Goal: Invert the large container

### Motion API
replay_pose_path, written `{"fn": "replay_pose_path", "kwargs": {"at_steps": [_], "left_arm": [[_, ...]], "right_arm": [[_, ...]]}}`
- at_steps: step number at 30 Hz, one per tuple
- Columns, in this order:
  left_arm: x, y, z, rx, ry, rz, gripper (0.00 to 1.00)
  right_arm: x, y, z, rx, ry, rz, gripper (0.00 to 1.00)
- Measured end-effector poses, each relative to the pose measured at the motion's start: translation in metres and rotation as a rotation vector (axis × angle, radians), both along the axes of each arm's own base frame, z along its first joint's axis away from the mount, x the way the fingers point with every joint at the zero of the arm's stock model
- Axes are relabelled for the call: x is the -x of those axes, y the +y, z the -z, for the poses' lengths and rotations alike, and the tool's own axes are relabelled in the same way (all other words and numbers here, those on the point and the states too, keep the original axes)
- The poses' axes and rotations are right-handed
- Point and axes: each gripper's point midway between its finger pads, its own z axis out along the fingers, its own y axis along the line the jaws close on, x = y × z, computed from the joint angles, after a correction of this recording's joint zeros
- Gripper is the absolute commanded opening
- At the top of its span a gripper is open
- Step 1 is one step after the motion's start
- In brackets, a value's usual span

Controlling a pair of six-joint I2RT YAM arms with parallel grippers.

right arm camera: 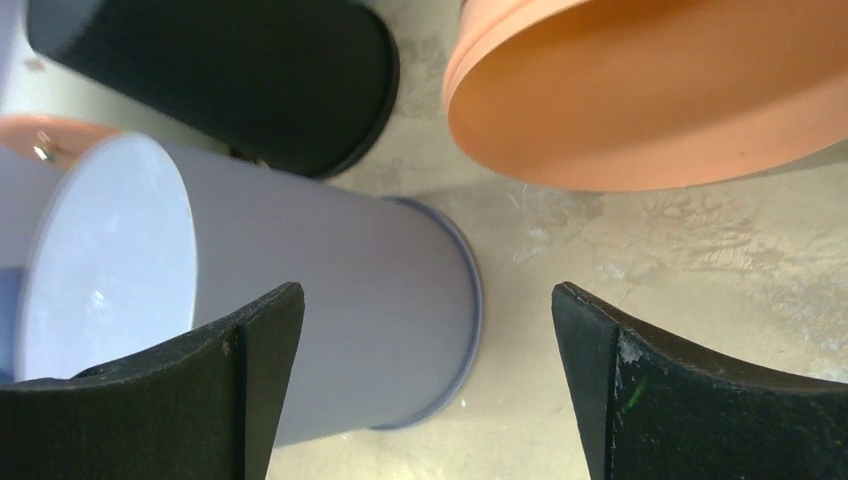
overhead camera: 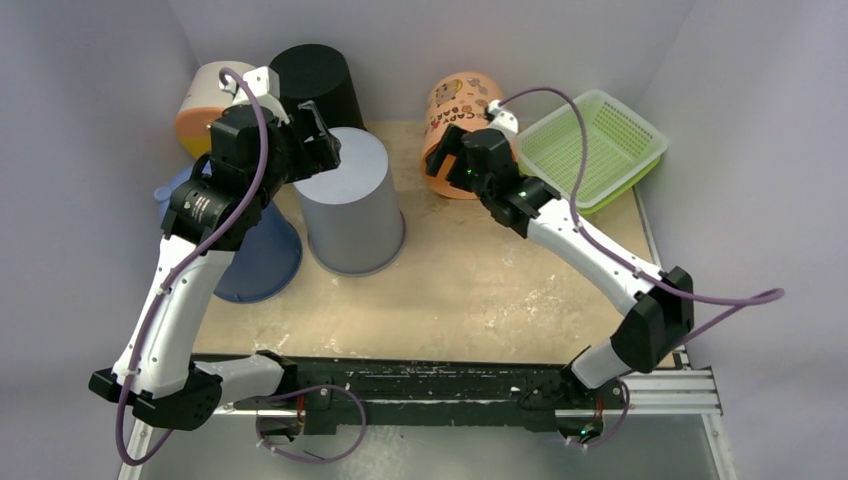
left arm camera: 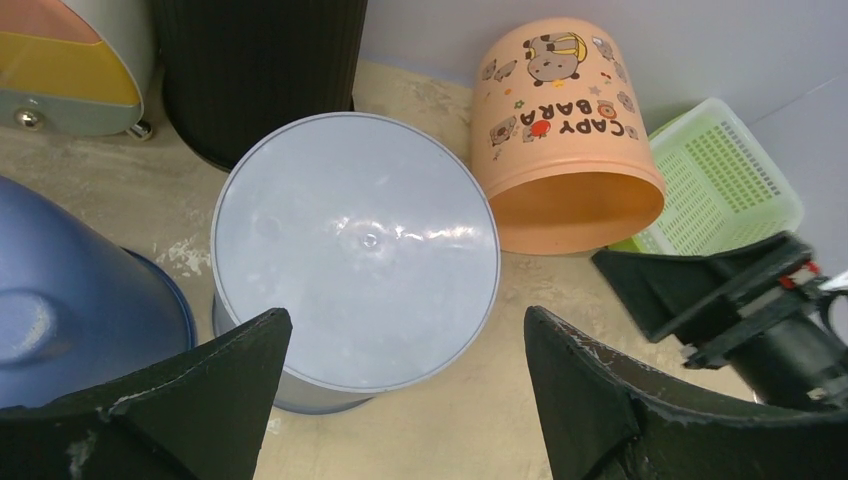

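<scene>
Your left gripper (left arm camera: 405, 330) stood with its jaws wide and nothing between them, just above the flat base of the large grey container (left arm camera: 355, 240). That container stood mouth-down in the middle of the table (overhead camera: 480, 290). Your right gripper (right arm camera: 428, 300) was wide too and held nothing, near the one orange bucket (right arm camera: 650, 90), which lay on its side with a bare inside. Further out you had one black container (left arm camera: 260, 70) and one blue container (left arm camera: 70, 290), both mouth-down, one white-and-orange bin (overhead camera: 200, 100), and one green basket (overhead camera: 590, 145).

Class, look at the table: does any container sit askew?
Yes: the orange capybara bin lies tipped over beside the green basket, its open mouth showing, whereas the grey bin and black bin stand base up.
</scene>
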Motion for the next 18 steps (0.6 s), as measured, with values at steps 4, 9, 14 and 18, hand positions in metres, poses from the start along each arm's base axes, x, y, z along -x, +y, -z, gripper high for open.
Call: {"fn": "replay_pose_path", "kwargs": {"at_steps": [4, 9, 14, 18], "left_arm": [[-0.001, -0.001, 0.003, -0.002, 0.006, 0.003, 0.84], [-0.001, -0.002, 0.006, -0.001, 0.012, 0.010, 0.84], [-0.001, -0.002, 0.006, -0.001, 0.011, 0.010, 0.84], [-0.001, -0.002, 0.006, -0.001, 0.012, 0.010, 0.84]], "right_arm": [[-0.010, -0.035, -0.022, -0.114, -0.048, 0.104, 0.87], [-0.036, -0.067, -0.029, -0.268, -0.098, 0.227, 0.84], [-0.058, -0.048, -0.019, -0.394, -0.092, 0.215, 0.83], [-0.069, -0.033, -0.009, -0.476, -0.086, 0.193, 0.82]]}}
